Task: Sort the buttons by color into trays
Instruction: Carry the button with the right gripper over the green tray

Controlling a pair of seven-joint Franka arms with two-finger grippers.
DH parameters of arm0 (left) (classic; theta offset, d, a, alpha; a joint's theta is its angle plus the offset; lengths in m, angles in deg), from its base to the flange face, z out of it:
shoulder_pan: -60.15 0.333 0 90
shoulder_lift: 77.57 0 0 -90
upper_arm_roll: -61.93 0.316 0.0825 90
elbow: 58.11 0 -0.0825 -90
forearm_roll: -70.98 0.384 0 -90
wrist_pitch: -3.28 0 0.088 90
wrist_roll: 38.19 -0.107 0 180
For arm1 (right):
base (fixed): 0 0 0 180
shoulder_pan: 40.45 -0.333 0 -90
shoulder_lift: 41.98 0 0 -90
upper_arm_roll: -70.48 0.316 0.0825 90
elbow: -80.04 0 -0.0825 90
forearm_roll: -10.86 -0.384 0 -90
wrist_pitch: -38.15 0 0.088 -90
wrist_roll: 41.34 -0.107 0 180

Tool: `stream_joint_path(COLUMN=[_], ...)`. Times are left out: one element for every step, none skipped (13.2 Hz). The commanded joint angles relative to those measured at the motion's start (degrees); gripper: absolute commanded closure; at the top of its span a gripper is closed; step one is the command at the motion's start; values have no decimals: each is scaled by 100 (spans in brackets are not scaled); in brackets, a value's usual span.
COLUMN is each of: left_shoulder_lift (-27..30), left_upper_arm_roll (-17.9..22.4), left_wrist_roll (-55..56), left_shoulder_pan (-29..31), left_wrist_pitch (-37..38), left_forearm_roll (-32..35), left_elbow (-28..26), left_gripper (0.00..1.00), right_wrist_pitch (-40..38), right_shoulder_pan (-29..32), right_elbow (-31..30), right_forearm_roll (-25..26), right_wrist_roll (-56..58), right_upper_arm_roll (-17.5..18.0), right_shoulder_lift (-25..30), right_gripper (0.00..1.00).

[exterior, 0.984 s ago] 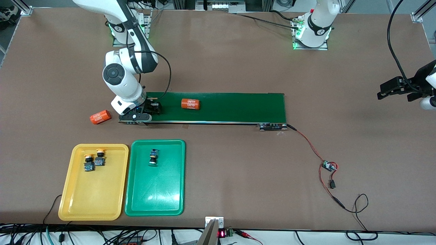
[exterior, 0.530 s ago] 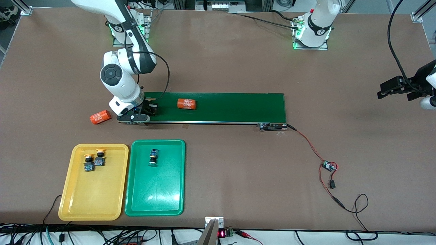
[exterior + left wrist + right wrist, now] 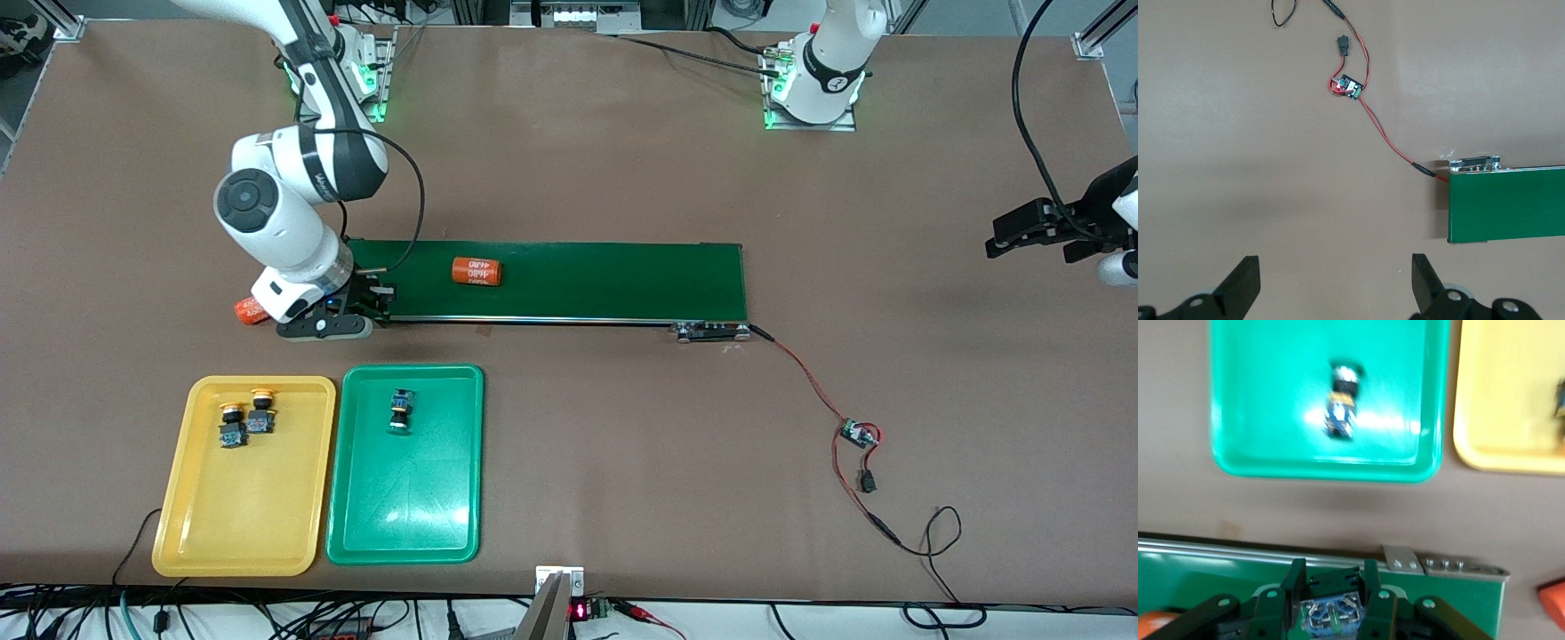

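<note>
**Right gripper lifts a button off the belt's end**

Since a second ago the right arm has swung toward the left of the front view and its fingers have clamped; the orange cylinder (image 3: 476, 271) on the conveyor belt (image 3: 578, 281) has also slid a little toward that arm.

The right gripper (image 3: 372, 304) now hangs over the belt's end, left of centre in the front view. It is clenched on a button (image 3: 1331, 617): in the right wrist view the blue-and-black body sits squeezed between the two fingers (image 3: 1295, 581), its cap hidden.

Lower in the front view lie the trays, side by side. The green tray (image 3: 356, 524) holds one button (image 3: 401, 412) in its upper part. The yellow tray (image 3: 204, 533), at lower left, holds two yellow-capped buttons (image 3: 245, 418) near its upper edge, just beside each other.

A second orange cylinder (image 3: 246, 311) lies on the table, partly hidden by the right arm's wrist.

The left gripper (image 3: 1335, 287) waits at the right edge of the front view, its jaws spread wide over bare table, with a small circuit board (image 3: 859, 434) and its red wires near the belt's other end.
</note>
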Motion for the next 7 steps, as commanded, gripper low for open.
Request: stream_joint_path(left_shoulder_lift=[102, 111, 163, 164, 164, 172, 172], left_upper_arm_roll=[-11, -11, -11, -11, -20, -64, -73], left_wrist_roll=[38, 99, 135, 205, 275, 380, 521], left_shoulder_pan=[11, 11, 3, -23, -50, -50, -50], left_wrist_pitch=[75, 93, 84, 76, 75, 75, 75], left_forearm_roll=[46, 11, 2, 2, -7, 2, 2], left_elbow=[-7, -15, -24, -16, -16, -24, -24], left_gripper=[0, 0, 0, 0, 0, 0, 0], right_wrist_pitch=[-619, -577, -541, -506, -410, -244, 28], right_shoulder_pan=[-30, -30, -30, -30, -13, 31, 58], right_elbow=[1481, 1843, 2177, 2676, 3081, 3425, 3585], right_forearm_roll=[-8, -34, -43, -61, -78, -87, -148], right_wrist_roll=[106, 150, 246, 360, 431, 449, 484], right_upper_arm_roll=[83, 83, 101, 101, 101, 101, 110], right_shoulder_lift=[-695, -1037, -1371, -1775, -2153, -2514, -2796], right_gripper=[96, 97, 97, 97, 97, 97, 97])
